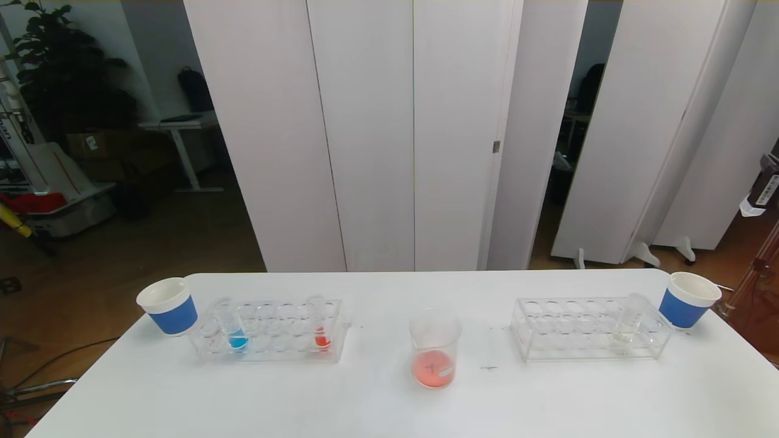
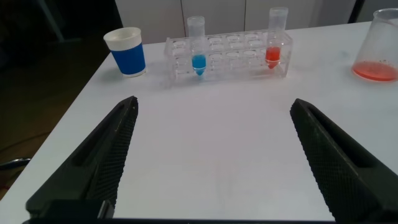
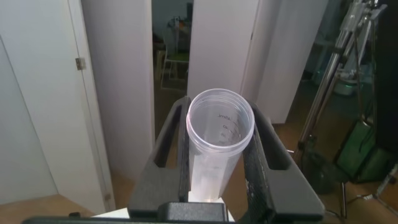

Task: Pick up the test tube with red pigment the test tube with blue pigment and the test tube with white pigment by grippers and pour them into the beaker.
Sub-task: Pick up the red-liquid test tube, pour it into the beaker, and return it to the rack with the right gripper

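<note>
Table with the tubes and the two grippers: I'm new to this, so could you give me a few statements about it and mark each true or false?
1. The beaker holds red liquid. True.
2. The blue tube stands in the right-hand rack. False: it stands in the left rack, along with a red tube.
3. The right gripper is shut on a clear tube. True.
4. The left gripper holds a paper cup. False: it is open and holds nothing, above the table and facing the left rack.
</note>
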Controlling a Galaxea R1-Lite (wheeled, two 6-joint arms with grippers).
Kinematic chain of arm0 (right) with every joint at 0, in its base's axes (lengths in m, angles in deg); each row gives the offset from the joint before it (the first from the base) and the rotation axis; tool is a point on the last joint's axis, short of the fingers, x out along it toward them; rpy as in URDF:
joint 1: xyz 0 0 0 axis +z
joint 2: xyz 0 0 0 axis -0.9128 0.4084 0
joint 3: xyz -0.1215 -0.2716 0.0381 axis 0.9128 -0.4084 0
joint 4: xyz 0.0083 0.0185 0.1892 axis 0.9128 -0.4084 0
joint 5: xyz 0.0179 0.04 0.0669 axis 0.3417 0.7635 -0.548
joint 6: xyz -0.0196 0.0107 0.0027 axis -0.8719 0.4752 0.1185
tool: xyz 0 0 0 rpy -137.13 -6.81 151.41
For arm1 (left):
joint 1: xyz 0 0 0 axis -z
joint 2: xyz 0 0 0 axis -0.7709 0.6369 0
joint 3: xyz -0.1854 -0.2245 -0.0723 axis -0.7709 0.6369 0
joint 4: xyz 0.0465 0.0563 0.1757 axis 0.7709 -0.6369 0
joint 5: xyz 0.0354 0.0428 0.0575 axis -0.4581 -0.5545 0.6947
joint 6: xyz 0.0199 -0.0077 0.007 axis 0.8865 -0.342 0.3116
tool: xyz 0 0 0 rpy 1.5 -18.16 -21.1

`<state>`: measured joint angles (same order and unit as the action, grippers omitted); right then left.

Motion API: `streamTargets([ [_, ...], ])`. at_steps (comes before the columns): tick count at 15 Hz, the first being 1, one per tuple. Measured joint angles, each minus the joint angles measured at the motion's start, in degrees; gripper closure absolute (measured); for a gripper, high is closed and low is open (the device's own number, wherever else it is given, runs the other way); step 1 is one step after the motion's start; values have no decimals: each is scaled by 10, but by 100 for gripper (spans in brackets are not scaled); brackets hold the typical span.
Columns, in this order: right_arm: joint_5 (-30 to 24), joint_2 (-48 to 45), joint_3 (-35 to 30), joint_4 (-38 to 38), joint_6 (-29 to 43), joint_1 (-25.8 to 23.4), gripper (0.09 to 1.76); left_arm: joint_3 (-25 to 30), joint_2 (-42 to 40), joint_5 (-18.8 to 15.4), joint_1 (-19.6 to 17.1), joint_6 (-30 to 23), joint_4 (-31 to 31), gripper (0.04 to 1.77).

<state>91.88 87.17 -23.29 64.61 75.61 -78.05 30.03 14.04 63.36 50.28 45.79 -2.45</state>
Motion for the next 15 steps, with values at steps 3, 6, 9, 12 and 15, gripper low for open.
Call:
streamTargets([
  [3, 3, 22, -15, 4, 35, -23, 128, 0, 0, 0, 0, 0, 0, 6],
  [6, 4, 70, -22, 56, 38, -34, 128, 0, 0, 0, 0, 0, 0, 6],
  [9, 5, 137, -30, 124, 37, -47, 128, 0, 0, 0, 0, 0, 0, 6],
  [12, 7, 192, -48, 139, 39, -56, 128, 0, 0, 0, 0, 0, 0, 6],
  [15, 7, 240, -58, 171, 50, -61, 128, 0, 0, 0, 0, 0, 0, 6],
])
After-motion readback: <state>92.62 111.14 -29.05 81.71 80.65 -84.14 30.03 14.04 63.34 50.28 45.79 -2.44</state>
